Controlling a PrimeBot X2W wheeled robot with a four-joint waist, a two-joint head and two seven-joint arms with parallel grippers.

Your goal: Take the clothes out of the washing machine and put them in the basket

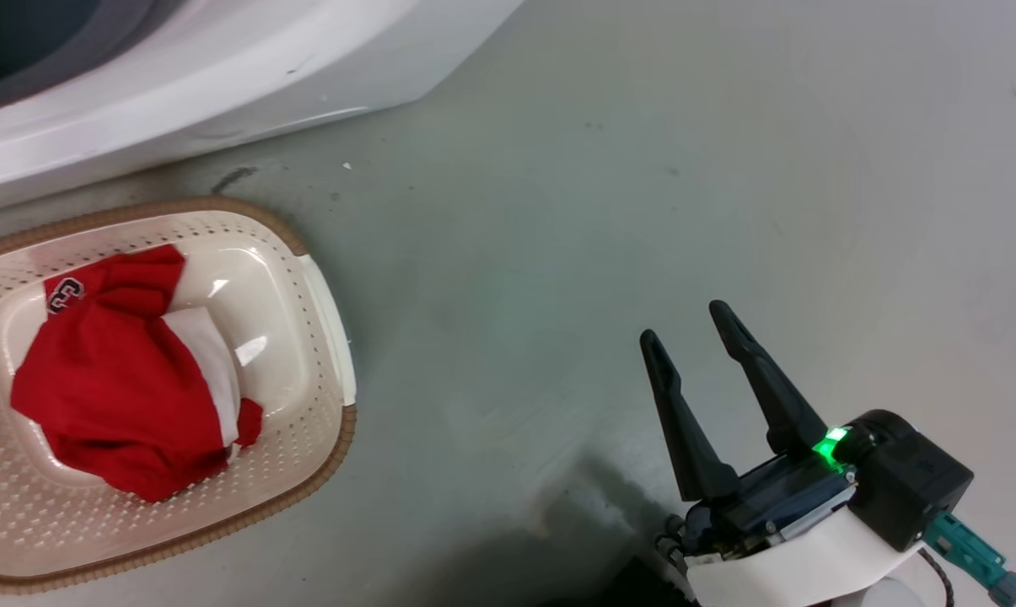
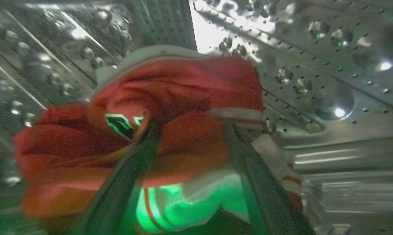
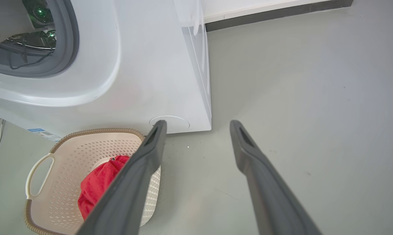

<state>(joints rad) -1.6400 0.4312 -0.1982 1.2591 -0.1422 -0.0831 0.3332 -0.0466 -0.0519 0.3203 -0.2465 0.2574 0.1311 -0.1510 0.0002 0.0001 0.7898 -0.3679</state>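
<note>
1. Head view: one red garment [image 1: 120, 379] lies in the basket [image 1: 305, 379] at left, below the washing machine [image 1: 221, 59]; our right gripper [image 1: 685, 323] hangs lower right, fingers apart, empty.
2. Left wrist view: inside the drum [image 2: 313, 65], our left gripper [image 2: 189, 125] straddles more red clothes [image 2: 183, 85], fingers apart; we judge closing, then withdrawing, comes next.
3. Right wrist view: basket lower left, room to spare.

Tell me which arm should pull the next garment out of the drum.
Left. The left pincer is inside the steel drum, open fingers straddling a red garment. The right pincer hangs open over the floor, outside the washing machine.
</note>
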